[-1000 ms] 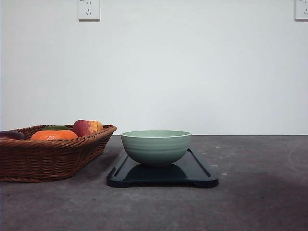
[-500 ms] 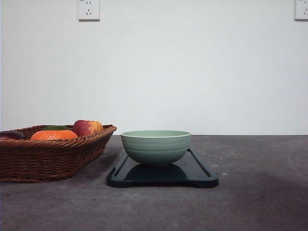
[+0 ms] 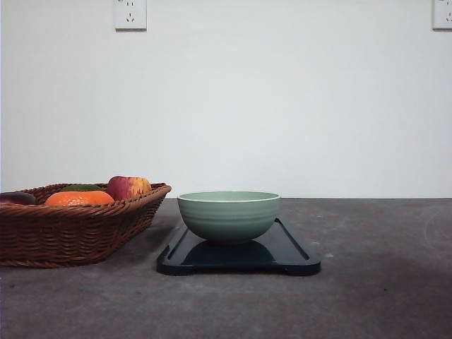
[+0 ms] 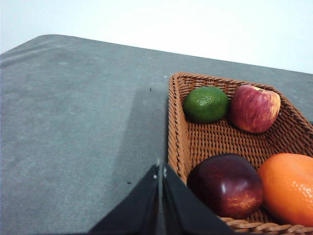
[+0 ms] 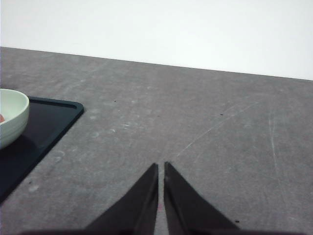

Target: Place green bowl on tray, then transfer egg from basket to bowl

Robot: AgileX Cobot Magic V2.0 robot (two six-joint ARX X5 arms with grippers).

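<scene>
Basket (image 3: 70, 229) sits far left on table, holding orange (image 3: 78, 198), apple (image 3: 128, 187), green fruit (image 4: 206, 104) and a dark red-purple fruit (image 4: 226, 185); no clear egg among them in left wrist view. Left gripper (image 4: 160, 171) hangs just outside basket's near rim, jaws closed on nothing.

Green bowl (image 3: 229, 215) stands upright on tray (image 3: 282, 248), toward its left half, so step 1 looks done. Right wrist view shows a reddish speck inside bowl at frame edge; prob. the egg (image 5: 2, 118), can't confirm. If so, task approx. complete.

Basket and tray near but apart. Right of tray: bare table, wide room. Right gripper (image 5: 161, 169) over that stretch, jaws closed, empty.
</scene>
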